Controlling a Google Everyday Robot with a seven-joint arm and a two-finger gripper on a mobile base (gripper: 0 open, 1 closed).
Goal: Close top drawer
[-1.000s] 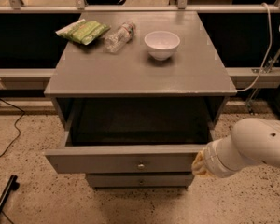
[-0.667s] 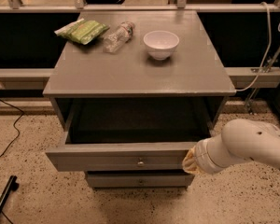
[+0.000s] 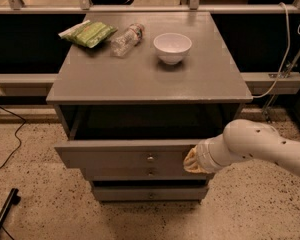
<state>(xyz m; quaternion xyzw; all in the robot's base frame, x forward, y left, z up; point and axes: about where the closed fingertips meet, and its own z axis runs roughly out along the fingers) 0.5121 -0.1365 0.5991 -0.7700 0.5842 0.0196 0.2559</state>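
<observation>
Speckled floor (image 3: 35,204) | grey top drawer (image 3: 110,159) open, knob (image 3: 150,158) centred | tool (image 3: 189,161) seemingly touching its front, grip unclear

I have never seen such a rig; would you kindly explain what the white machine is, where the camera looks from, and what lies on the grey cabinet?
The white limb entering from the right is a robot's arm; its yellowish claw is at the right part of the front of the top drawer, which stands partly open. The single camera looks down at the cabinet from in front. On the cabinet top are a green packet, a plastic bottle and a white bowl. I see nothing held.
</observation>
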